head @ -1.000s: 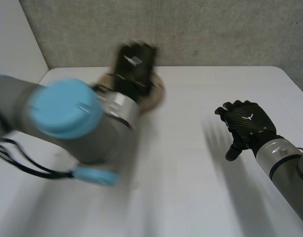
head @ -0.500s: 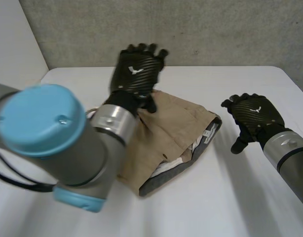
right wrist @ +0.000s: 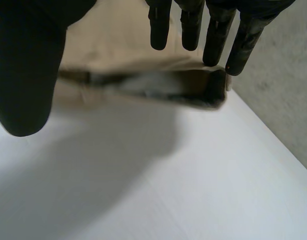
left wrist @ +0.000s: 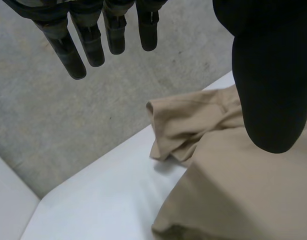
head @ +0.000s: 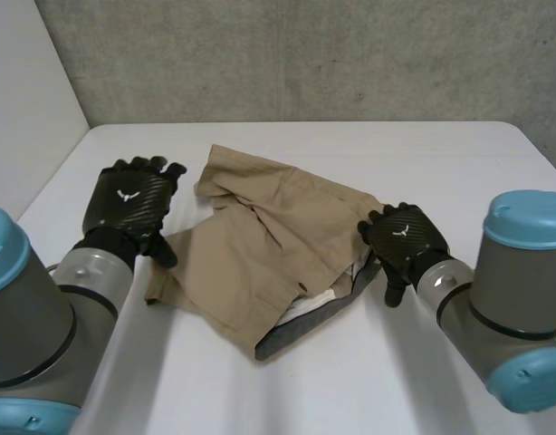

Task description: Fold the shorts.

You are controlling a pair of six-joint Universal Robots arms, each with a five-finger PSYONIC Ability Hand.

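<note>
Left hand point(head: 133, 204): left of frame in the head view, over the left edge of the shorts point(head: 269, 245). Fingers straight and spread, thumb apart; it holds nothing. In its wrist view the tan cloth lies under the thumb and a rumpled leg end lies beyond the fingertips. Whether the thumb touches the cloth cannot be told.

Right hand point(head: 403, 237): right of centre, at the right end of the shorts. Fingers straight, thumb wide; nothing held. In its wrist view the waistband point(right wrist: 143, 82) gapes just at the fingertips.

Shorts: tan, one pair, centre of the white table point(head: 459, 163). They lie rumpled and slantwise, one leg turned up toward upper centre, the waistband open at lower centre and right, showing its grey and white lining. No fold made.

Step in hand, as judged: approach, both hands placed at opposite ends before any grasp.

Next move, as judged: each hand must close on its own edge, the right on the waistband, the left on the side or leg hem. The cloth then wants drawing flat before one half goes over the other.
</note>
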